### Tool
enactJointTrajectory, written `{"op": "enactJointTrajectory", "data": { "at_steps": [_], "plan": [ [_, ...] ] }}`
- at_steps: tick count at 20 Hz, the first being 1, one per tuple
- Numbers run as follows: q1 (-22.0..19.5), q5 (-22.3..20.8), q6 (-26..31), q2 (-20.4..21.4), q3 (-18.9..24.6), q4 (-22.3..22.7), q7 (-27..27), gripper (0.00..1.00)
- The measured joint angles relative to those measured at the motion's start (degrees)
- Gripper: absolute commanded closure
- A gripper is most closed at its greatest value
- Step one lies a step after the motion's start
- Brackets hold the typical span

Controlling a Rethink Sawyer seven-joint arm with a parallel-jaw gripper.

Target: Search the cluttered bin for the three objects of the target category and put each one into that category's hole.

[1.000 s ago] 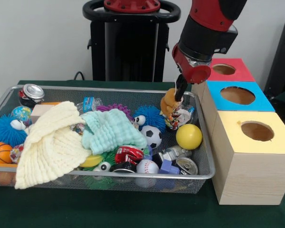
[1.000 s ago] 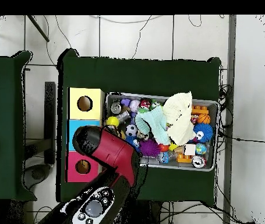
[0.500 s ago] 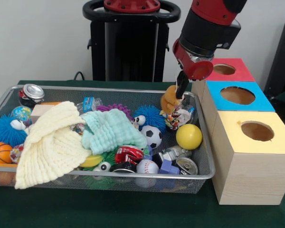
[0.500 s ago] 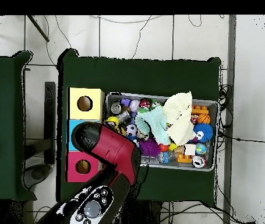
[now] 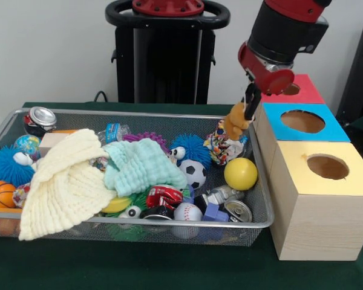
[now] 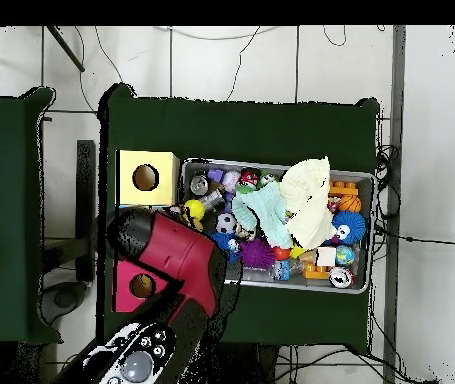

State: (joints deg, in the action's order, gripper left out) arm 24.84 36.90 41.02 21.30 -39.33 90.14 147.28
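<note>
My gripper (image 5: pixel 250 104) is clamped on an orange plush toy (image 5: pixel 236 122), which hangs long axis vertical above the wire bin's (image 5: pixel 261 199) right rim, beside the blue box (image 5: pixel 301 122). Green cloth (image 5: pixel 139 266) covers the table; a pale wall stands behind.

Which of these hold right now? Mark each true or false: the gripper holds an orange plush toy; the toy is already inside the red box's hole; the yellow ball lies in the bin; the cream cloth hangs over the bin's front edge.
1. The gripper holds an orange plush toy. True.
2. The toy is already inside the red box's hole. False: it hangs in the air at the bin's end, beside the boxes.
3. The yellow ball lies in the bin. True.
4. The cream cloth hangs over the bin's front edge. True.
</note>
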Motion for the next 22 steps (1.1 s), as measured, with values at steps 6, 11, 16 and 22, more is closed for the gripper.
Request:
{"op": "enactJointTrajectory", "data": {
  "at_steps": [6, 11, 16, 22],
  "plan": [
    [2.6, 0.0, 1.5, 1.9, -0.6, 0.2, 0.0, 1.00],
    [3.8, 0.0, 2.4, 3.4, -0.9, 0.4, 0.0, 1.00],
    [4.5, 0.0, 2.5, 4.9, -0.9, 1.5, 0.0, 1.00],
    [5.0, 0.1, 2.5, 6.8, -0.8, 4.8, 0.0, 1.00]
  ]
}}
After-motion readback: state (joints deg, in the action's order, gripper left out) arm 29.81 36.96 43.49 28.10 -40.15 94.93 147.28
